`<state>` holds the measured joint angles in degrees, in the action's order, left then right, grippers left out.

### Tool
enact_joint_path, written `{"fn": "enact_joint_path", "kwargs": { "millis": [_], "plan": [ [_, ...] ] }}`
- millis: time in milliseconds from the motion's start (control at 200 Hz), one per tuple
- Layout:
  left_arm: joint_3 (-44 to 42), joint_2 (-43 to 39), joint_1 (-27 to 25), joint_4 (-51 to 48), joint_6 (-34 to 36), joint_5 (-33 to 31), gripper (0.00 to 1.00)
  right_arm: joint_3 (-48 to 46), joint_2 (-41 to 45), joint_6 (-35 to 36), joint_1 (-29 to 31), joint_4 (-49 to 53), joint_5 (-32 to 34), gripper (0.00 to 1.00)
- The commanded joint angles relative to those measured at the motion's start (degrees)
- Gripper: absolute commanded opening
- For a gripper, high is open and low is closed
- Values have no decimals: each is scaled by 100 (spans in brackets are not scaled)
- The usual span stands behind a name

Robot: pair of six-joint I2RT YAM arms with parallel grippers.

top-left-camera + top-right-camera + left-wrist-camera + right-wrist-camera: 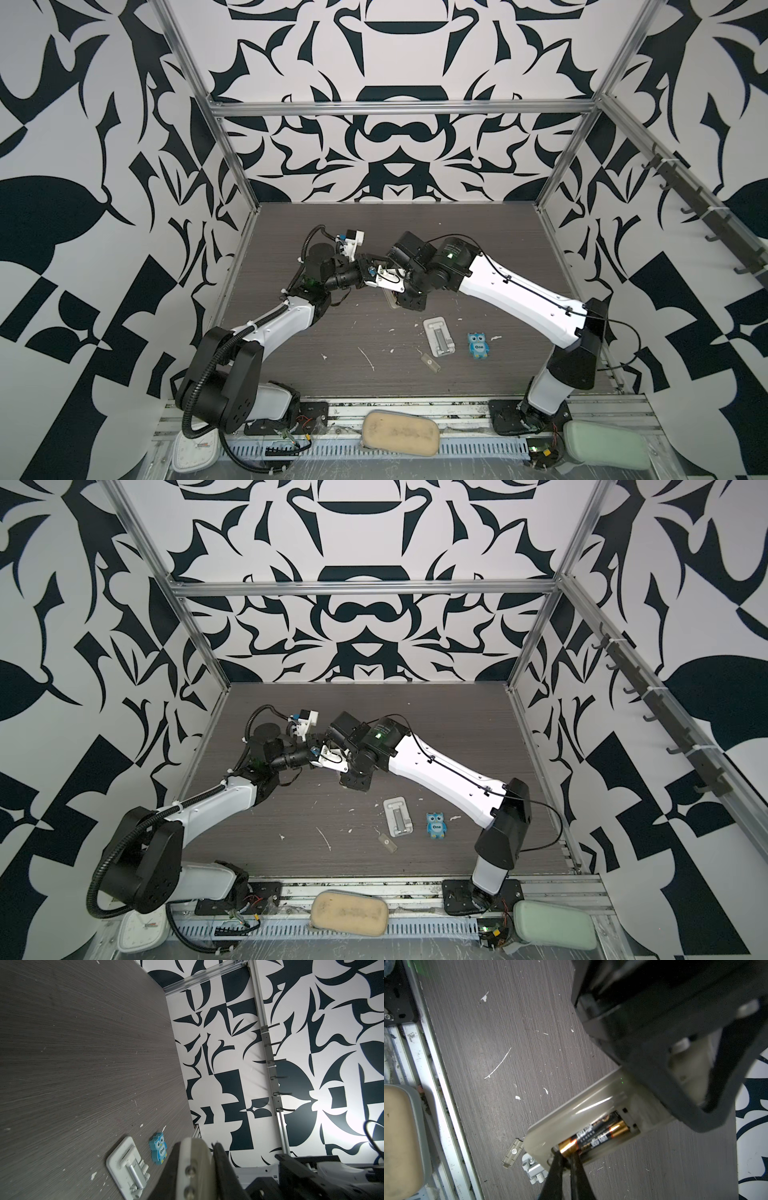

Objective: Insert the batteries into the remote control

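Only the right wrist view looks inside the slim greyish remote control, at lower centre. Its open bay holds both dark, brass-ended batteries side by side. The right gripper, jaws closed together, touches one brass end. In the left wrist view, the left gripper clamps the remote. In both top views the arms hide the bay, and a small grey ribbed cover lies loose on the table.

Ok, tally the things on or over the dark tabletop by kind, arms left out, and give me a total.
batteries: 2
remote control: 1
battery cover: 1
white stand: 1
blue owl figure: 1
Total: 6
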<state>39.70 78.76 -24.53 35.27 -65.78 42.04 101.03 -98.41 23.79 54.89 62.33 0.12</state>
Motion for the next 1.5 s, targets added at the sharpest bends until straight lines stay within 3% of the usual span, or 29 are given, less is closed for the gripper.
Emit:
{"fn": "enact_joint_path", "kwargs": {
  "millis": [0, 680, 820, 1190, 1375, 1495],
  "plan": [
    [0, -150, -158, 343, -239, 511, 0, 163, -213, -118, 4, -341, 164, 11],
    [55, -229, -245, 86, -80, 456, 0, 391, -488, -383, 14, -36, 200, 6],
    [25, -221, -247, 52, -41, 449, 0, 396, -380, -400, 21, -51, 243, 10],
    [-48, -497, -111, -593, 255, 70, 0, -22, 374, -647, 18, -337, 197, 33],
    [-33, -529, -98, -782, 318, 13, 0, -290, 749, -812, 4, -588, 134, 36],
    [-14, -528, -98, -805, 305, 40, 0, -209, 739, -832, 4, -594, -17, 31]
  ]
}}
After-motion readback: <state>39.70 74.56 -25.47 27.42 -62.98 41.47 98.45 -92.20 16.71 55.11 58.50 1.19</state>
